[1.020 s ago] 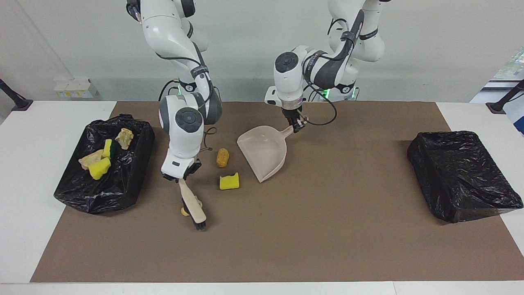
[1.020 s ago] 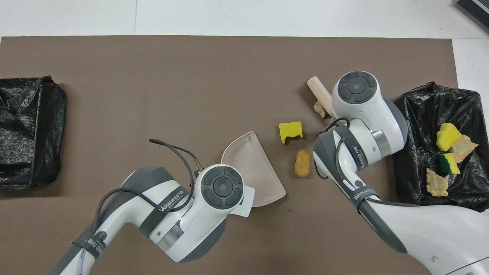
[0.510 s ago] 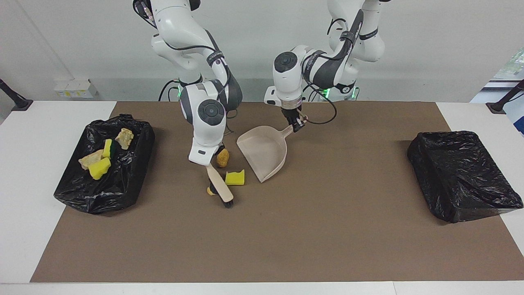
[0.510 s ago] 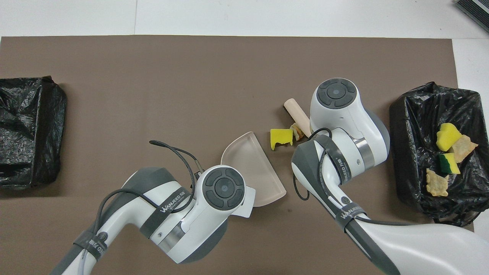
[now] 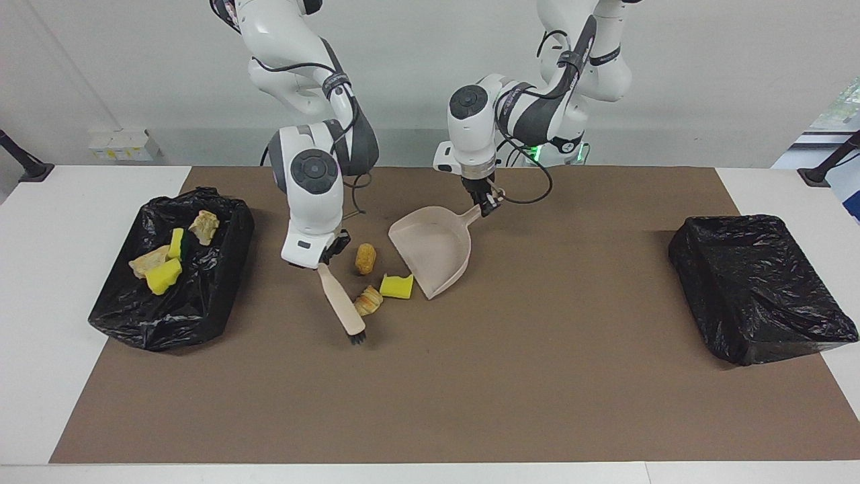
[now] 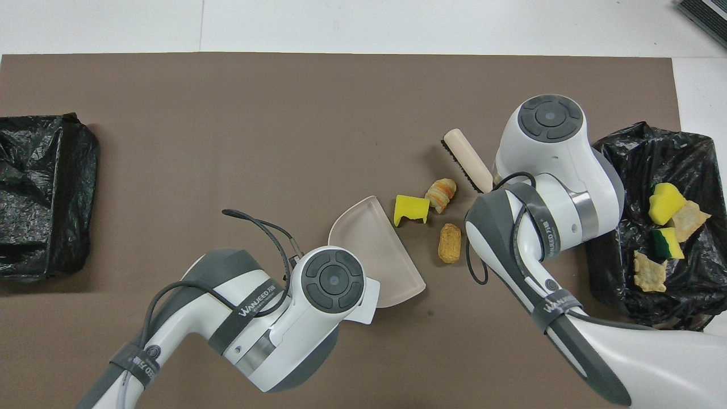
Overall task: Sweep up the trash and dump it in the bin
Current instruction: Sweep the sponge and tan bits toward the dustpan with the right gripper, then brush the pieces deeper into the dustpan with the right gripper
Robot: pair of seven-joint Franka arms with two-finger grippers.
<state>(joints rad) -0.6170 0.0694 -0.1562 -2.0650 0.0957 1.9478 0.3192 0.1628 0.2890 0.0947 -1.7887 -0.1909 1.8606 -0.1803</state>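
My right gripper (image 5: 324,259) is shut on the handle of a beige brush (image 5: 341,306) (image 6: 467,159), whose dark bristles reach down toward the mat. Beside the brush lies trash: a striped golden-brown piece (image 5: 368,300) (image 6: 442,192), a yellow sponge chunk (image 5: 396,286) (image 6: 411,208) and a golden-brown bread-like piece (image 5: 365,258) (image 6: 450,242). The sponge chunk sits right at the open mouth of the beige dustpan (image 5: 433,249) (image 6: 375,250). My left gripper (image 5: 488,204) is shut on the dustpan's handle. The black-lined bin (image 5: 201,302) (image 6: 619,165) at the right arm's end holds several scraps.
A second black-lined bin (image 5: 759,286) (image 6: 40,193) stands at the left arm's end of the table. A brown mat (image 5: 470,390) covers the table's middle. In the overhead view both arms' bodies hide their grippers.
The right arm swept the brush toward the dustpan, pushing the sponge chunk and the striped piece closer to its mouth, then drew the brush back a little. The left arm and dustpan stayed put.
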